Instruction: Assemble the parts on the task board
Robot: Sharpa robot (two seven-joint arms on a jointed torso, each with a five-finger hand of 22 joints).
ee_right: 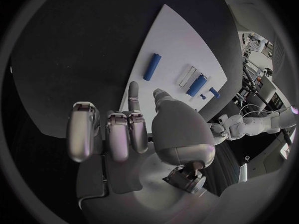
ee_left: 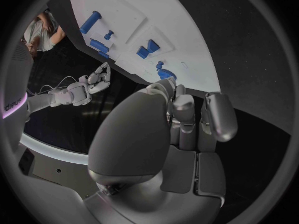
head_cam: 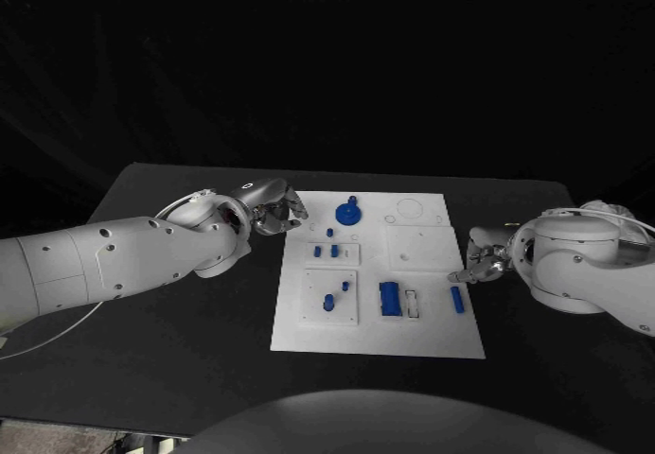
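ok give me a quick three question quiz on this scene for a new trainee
1. True or false: the left hand holds a blue part.
2. Which hand is nearer the round blue part? A) left B) right
3. Fill in: the blue bar nearest the right hand lies on the white ____.

Key: 1. False, it holds nothing. 2. A. 3. task board.
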